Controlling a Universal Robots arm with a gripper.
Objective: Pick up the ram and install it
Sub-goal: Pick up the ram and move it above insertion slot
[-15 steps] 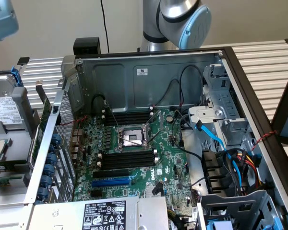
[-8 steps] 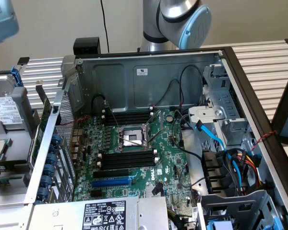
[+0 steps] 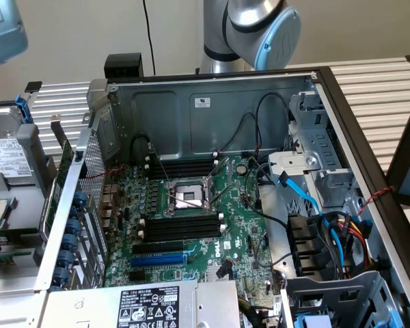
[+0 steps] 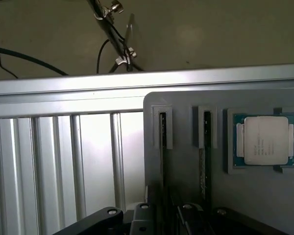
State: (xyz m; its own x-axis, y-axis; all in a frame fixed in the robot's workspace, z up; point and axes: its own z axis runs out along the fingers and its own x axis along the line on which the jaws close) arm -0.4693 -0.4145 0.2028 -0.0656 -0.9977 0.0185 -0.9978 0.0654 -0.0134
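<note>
Gripper sits over an edge of a grey holder; how far open it is, or what it holds, cannot be told. 2 ram sticks stand on edge in the holder's slots, a processor beside them.

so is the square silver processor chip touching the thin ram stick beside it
Apart. Wrist view shows a strip of grey tray between the thin ram stick and the square silver processor chip.
</note>
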